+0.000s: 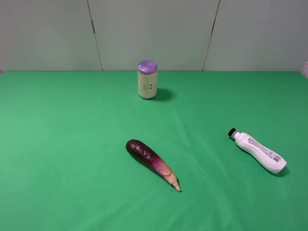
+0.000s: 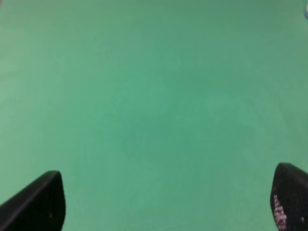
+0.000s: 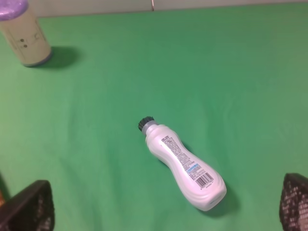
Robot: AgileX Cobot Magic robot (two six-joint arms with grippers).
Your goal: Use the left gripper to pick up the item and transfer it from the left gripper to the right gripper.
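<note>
green cloth [image 1: 72, 144]: eggplant [image 1: 152, 163] and can [image 1: 147, 79] lie well apart from bottle [image 1: 259, 151].

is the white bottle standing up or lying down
Lying down. The white bottle rests on its side on the green cloth, black cap still on.

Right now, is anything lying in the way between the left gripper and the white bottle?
Possibly the eggplant: it lies mid-table, left of the bottle, which lies at the right. The left gripper shows only bare cloth in its wrist view, so its exact path cannot be judged.
</note>
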